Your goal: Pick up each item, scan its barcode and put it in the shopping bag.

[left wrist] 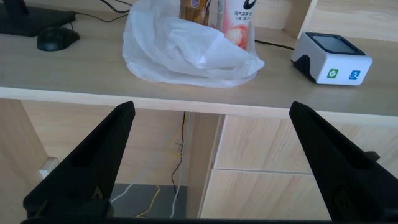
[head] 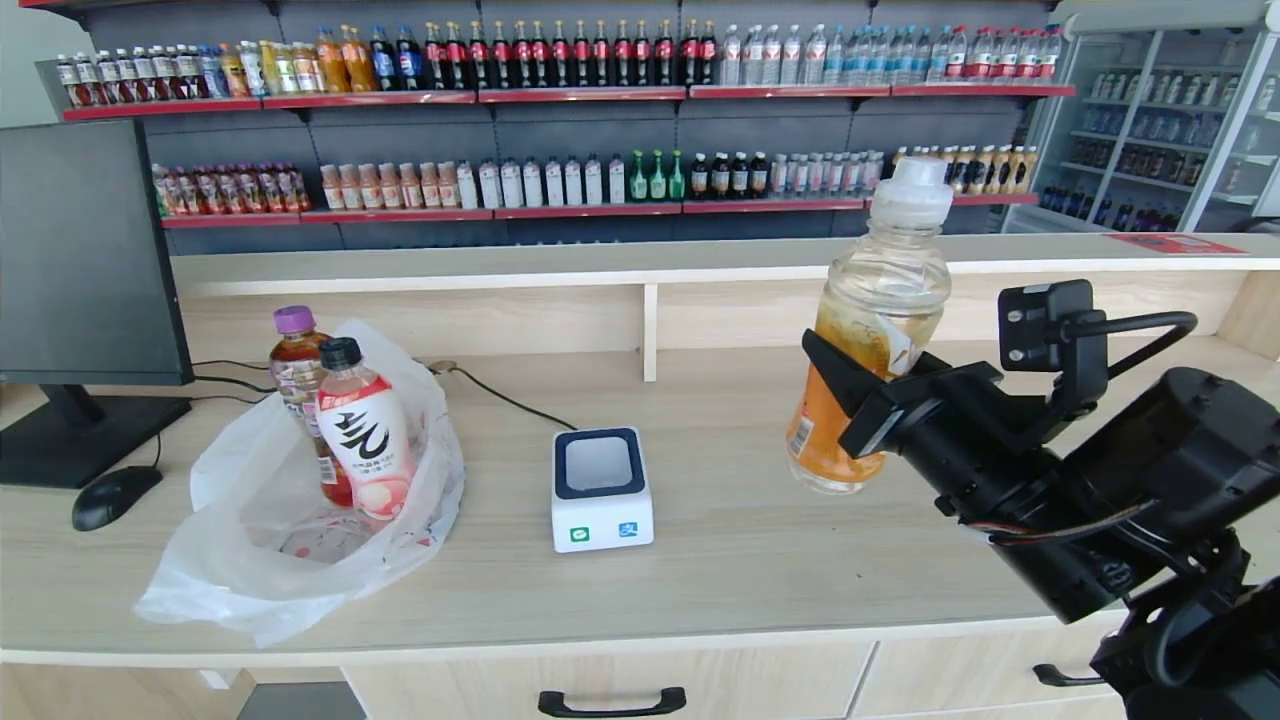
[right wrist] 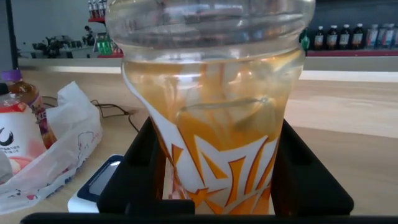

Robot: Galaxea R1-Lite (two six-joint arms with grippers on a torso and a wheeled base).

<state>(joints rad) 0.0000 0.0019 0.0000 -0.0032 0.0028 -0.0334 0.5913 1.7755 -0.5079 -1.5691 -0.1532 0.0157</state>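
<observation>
An orange bottle (head: pixel 880 300) with a white cap is held tight in the right gripper (head: pixel 855 400). The bottle is pinched around its middle and is tipped a little. It is held over the counter (head: pixel 750 560), to the right of the scanner (head: pixel 601 488). The scanner is a small white box with a dark top, and it is set on the counter. A white bag (head: pixel 260 540) is laid open to the left of the scanner. Two bottles are stood in the bag, one with a purple cap (head: pixel 297 365) and one with a black cap (head: pixel 365 430). The left gripper (left wrist: pixel 211 109) is spread wide with nothing in it, low by the counter's front edge. A screen (head: pixel 85 250) and a mouse (head: pixel 115 495) are seen at the far left.
</observation>
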